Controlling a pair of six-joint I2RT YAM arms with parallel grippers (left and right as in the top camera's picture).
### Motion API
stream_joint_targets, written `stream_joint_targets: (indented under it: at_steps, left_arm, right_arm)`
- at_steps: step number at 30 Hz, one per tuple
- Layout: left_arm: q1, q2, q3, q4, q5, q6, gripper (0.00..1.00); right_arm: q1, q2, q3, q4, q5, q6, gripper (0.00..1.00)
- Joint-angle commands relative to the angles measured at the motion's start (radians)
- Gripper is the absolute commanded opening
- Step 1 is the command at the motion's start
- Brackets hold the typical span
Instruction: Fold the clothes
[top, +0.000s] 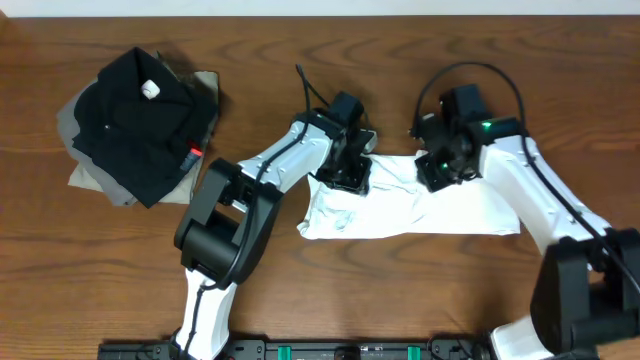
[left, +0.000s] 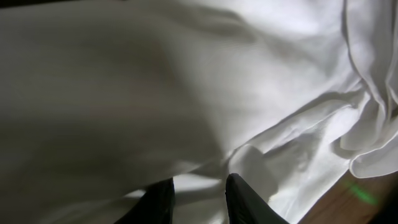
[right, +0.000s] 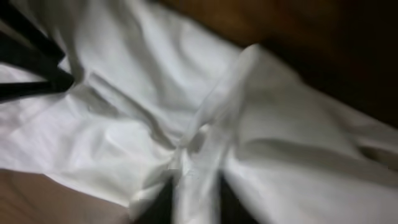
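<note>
Seeing T-shirt (top: 420, 205) laid out on table (top: 380, 290) from centre to right, with garment stack (top: 140, 125) well apart at back left, tagged garment (top: 135, 110) on top of another folded garment (top: 80, 165). Got left gripper (top: 345, 180) down on T-shirt's back left corner and right gripper (top: 437, 172) on its back edge further right, both arms reaching in from front. Right wrist view: ridge of cloth bunched up between fingers (right: 163, 202); left wrist view: cloth lying just beyond fingers (left: 245, 199).

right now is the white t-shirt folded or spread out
Partly folded: the white T-shirt lies as a long rumpled band, bunched and creased along its top edge, not a neat fold.
</note>
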Motion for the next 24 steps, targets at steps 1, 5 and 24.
stream_joint_targets:
  at_steps: [1,5,24]
  left_arm:
    - [0.037,-0.051,0.032,-0.028,-0.008,-0.002,0.30]
    - [0.078,-0.109,0.032,-0.062,-0.008,-0.002,0.30]
    - [0.260,-0.230,-0.075,-0.242,0.001,-0.002,0.77]
  right_arm:
    - [-0.067,-0.018,-0.003,0.009,-0.008,0.125,0.01]
    - [-0.116,0.023,-0.007,0.006,-0.008,0.227,0.01]
    - [0.009,0.172,-0.009,0.117,-0.433,0.029,0.01]
